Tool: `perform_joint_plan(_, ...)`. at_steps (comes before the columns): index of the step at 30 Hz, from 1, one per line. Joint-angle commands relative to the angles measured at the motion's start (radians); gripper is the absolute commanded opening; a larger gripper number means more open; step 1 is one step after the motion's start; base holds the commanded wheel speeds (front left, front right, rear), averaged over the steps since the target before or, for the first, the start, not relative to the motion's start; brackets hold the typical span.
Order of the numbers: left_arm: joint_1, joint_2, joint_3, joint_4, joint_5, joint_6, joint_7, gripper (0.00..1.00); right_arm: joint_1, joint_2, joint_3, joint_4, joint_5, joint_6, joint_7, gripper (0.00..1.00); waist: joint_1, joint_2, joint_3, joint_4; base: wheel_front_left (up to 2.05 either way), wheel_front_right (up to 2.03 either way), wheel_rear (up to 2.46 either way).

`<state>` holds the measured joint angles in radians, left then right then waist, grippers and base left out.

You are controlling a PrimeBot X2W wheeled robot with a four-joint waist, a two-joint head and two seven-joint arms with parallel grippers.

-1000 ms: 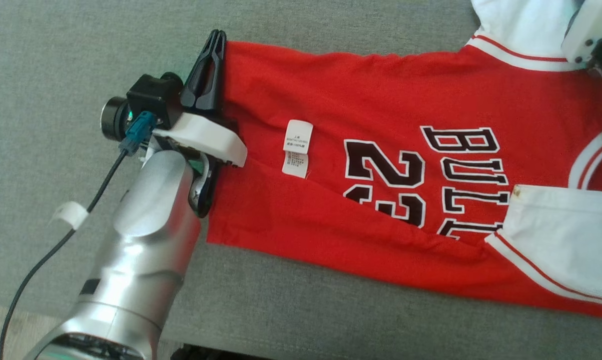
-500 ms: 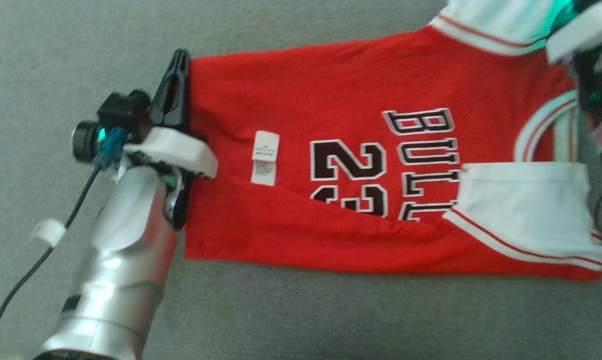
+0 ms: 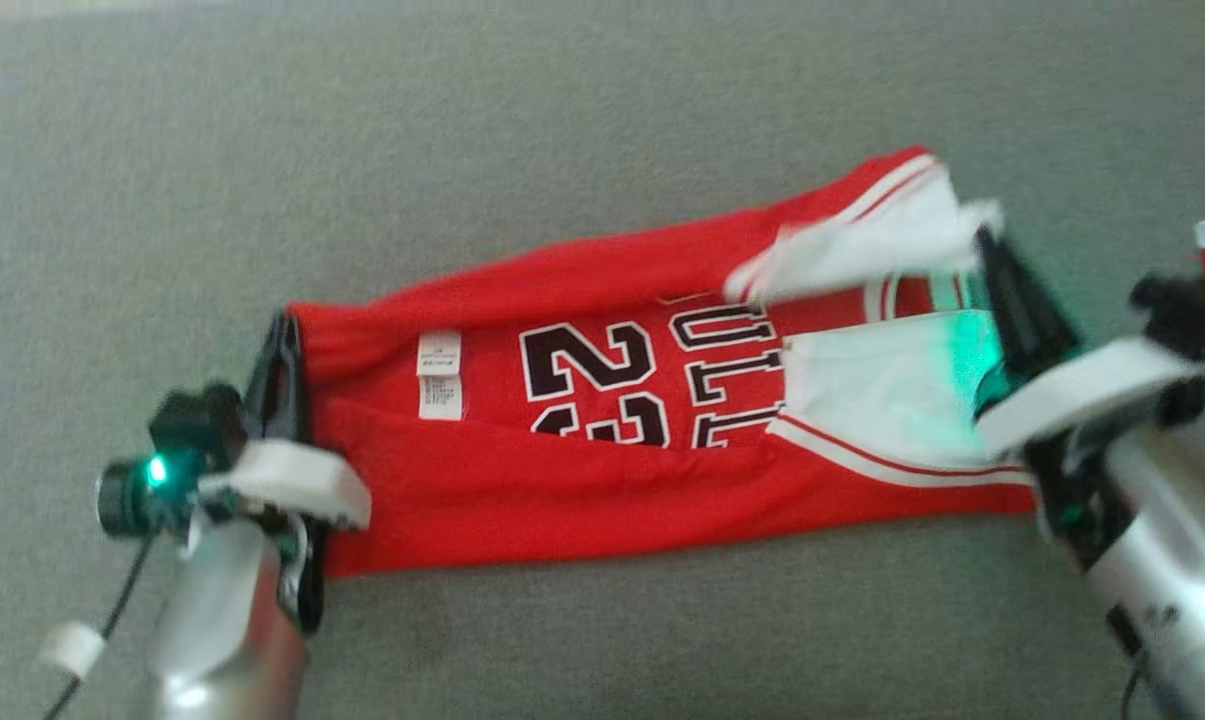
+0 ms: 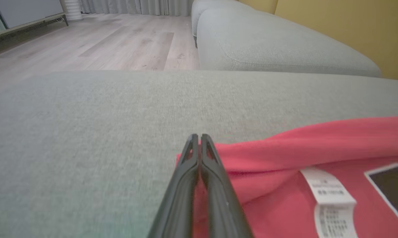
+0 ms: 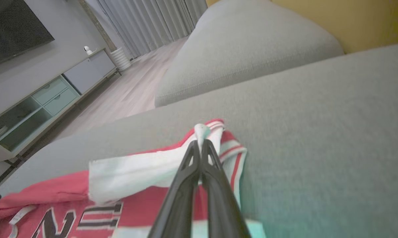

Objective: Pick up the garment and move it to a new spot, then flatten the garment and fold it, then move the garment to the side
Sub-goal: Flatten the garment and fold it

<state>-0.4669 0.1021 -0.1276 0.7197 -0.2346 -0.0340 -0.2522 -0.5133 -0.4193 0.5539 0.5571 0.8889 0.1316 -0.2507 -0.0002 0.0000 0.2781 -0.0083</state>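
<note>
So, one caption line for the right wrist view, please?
Right gripper shut on the white edge of the red jersey, grey sofa beneath.

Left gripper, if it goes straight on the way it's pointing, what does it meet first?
Probably only the bare grey cushion: the left gripper, shut on the hem of the red garment, points past it, and nothing else lies ahead, though depth is unclear.

jersey [image 3: 602, 480] caught in the left jaws, showing as soft matt red cloth | label [image 4: 331, 195] right of those jaws looking like thin white woven tape | sofa [image 3: 462, 150] beyond the jaws reading as coarse grey weave | left gripper [image 4: 196, 136] looking matt black plastic | forearm [image 3: 222, 620] behind it gleaming like smooth metal
</note>
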Motion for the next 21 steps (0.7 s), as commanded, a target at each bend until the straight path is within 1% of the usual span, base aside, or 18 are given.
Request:
perform_joint_plan(1,0.030,0.020,0.040,-0.031,0.017,0.005,-0.010,0.00,0.028,0.011,0.014,-0.020,0.006,-0.001,-0.011,0.00,0.0002,0.0000,-0.043,-0.024,0.00,0.00,0.00)
perform_joint_plan(4,0.071,0.009,0.049,-0.034,0.022,0.004,-0.010,0.00,0.053,0.028,0.003,-0.005,0.007,-0.001,-0.011,0.00,0.0002,0.0000,-0.063,-0.025,0.00,0.00,0.00)
perform_joint_plan(5,0.090,0.005,0.055,-0.037,0.027,0.007,-0.010,0.18,0.066,0.037,-0.002,0.010,0.004,-0.001,-0.011,0.37,0.0002,0.0000,-0.073,-0.025,0.00,0.00,0.00)
perform_joint_plan(6,0.107,0.002,0.062,-0.043,0.032,0.010,-0.010,0.97,0.075,0.046,-0.008,0.027,0.001,-0.001,-0.011,1.00,0.0002,0.0000,-0.081,-0.024,0.00,0.00,0.00)
perform_joint_plan(7,0.122,-0.001,0.069,-0.054,0.039,0.013,-0.010,1.00,0.081,0.056,-0.023,0.038,-0.005,-0.001,-0.011,1.00,0.0002,0.0000,-0.089,-0.023,0.00,0.00,0.00)
perform_joint_plan(10,0.169,-0.014,0.094,-0.125,0.061,0.038,-0.010,1.00,0.093,0.083,-0.095,0.053,-0.062,-0.001,-0.011,1.00,0.0002,0.0000,-0.113,-0.020,0.00,0.00,0.00)
perform_joint_plan(12,0.209,-0.023,0.120,-0.193,0.074,0.062,-0.010,1.00,0.108,0.106,-0.168,0.047,-0.134,-0.001,-0.011,1.00,0.0002,0.0000,-0.128,-0.018,0.00,0.00,0.00)
perform_joint_plan(17,0.326,-0.041,0.124,-0.333,0.125,0.082,-0.010,1.00,0.187,0.193,-0.351,0.001,-0.359,-0.001,-0.011,1.00,0.0002,0.0000,-0.174,-0.010,0.00,0.00,0.00)
perform_joint_plan(19,0.373,-0.045,0.114,-0.366,0.139,0.085,-0.010,1.00,0.229,0.228,-0.395,-0.011,-0.442,-0.001,-0.011,1.00,0.0002,0.0000,-0.194,-0.005,0.00,0.00,0.00)
perform_joint_plan(21,0.417,-0.048,0.096,-0.388,0.151,0.090,-0.010,1.00,0.272,0.262,-0.430,-0.012,-0.501,-0.001,-0.011,1.00,0.0002,0.0000,-0.214,0.002,0.00,0.00,0.00)
